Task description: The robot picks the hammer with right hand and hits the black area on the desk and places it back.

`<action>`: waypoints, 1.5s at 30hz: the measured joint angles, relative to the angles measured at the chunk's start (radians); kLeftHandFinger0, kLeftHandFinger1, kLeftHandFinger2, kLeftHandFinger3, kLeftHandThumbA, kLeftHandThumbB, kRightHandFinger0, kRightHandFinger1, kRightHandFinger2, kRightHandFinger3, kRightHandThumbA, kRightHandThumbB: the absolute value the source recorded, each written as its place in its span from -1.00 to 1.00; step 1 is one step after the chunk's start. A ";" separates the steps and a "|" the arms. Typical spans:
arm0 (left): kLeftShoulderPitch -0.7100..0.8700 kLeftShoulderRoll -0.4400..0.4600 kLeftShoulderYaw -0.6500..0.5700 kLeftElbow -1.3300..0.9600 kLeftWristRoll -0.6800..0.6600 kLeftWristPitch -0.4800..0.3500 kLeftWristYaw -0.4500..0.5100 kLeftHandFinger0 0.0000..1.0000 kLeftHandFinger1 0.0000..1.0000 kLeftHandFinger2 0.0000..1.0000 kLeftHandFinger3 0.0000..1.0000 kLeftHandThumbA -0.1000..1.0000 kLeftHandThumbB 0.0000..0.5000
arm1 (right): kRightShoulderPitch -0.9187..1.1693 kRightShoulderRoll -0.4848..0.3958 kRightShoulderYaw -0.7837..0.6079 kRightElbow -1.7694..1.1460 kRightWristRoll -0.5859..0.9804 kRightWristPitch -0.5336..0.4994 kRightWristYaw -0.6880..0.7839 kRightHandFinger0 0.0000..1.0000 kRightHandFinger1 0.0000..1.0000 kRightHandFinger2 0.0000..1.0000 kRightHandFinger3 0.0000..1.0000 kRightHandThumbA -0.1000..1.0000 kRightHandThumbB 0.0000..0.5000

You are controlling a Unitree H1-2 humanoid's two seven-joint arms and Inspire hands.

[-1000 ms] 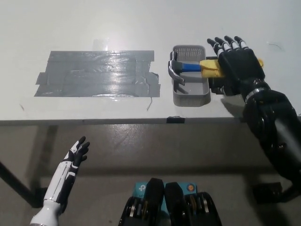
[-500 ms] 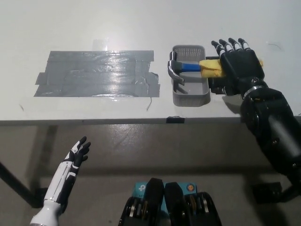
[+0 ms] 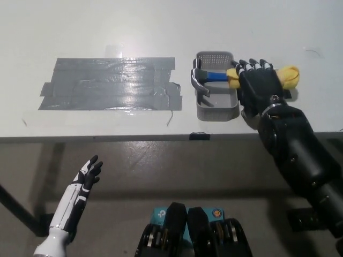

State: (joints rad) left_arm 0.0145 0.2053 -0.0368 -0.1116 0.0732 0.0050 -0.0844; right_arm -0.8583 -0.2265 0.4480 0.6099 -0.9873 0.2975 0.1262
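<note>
Here the right hand (image 3: 258,85) lies over the yellow grip of the hammer (image 3: 214,76), its fingers (image 3: 252,65) reaching across the handle, though whether they have closed around it cannot be told from this steep angle. The hammer rests across the grey tray (image 3: 217,110): its steel head sits at the tray's left wall, the blue shaft crosses the tray, and the yellow grip sticks out past the tray's right wall, just beyond the hand. The tray stands on the white table (image 3: 161,27), just right of the black area (image 3: 110,84), a patch of dark tape.

The step in hand looks like the grasp. To do it well, the palm should settle squarely on the yellow grip, with the fingers wrapping right under the handle before any lift; a shallow hold would likely let the head-heavy tool swing down. Lifting straight up first should clear the claw from the tray's wall so the tray is not dragged along.

The left hand (image 3: 86,176) hangs below the table's edge, well left of the tray, fingers loosely spread and holding nothing.
</note>
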 measured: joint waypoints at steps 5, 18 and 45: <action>0.000 0.001 0.002 -0.003 0.000 0.000 0.000 1.00 1.00 1.00 1.00 0.99 -0.79 | -0.025 0.010 -0.003 0.054 0.002 0.002 -0.038 0.62 0.51 0.62 0.89 -0.03 0.25; 0.000 0.001 0.001 0.000 0.000 0.002 0.000 0.92 1.00 1.00 1.00 1.00 -0.87 | -0.052 0.022 0.004 0.269 -0.002 -0.032 -0.316 -1.00 -1.00 -0.49 -0.45 -1.00 0.24; -0.003 0.024 0.001 0.003 0.001 0.002 0.000 0.62 0.76 0.76 1.00 1.00 -0.76 | -0.066 0.020 -0.362 0.243 0.367 -0.072 -0.129 -1.00 -0.12 0.67 0.93 -1.00 -0.21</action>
State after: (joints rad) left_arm 0.0114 0.2297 -0.0353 -0.1084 0.0738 0.0067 -0.0848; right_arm -0.9243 -0.2064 0.0856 0.8532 -0.6199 0.2259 -0.0029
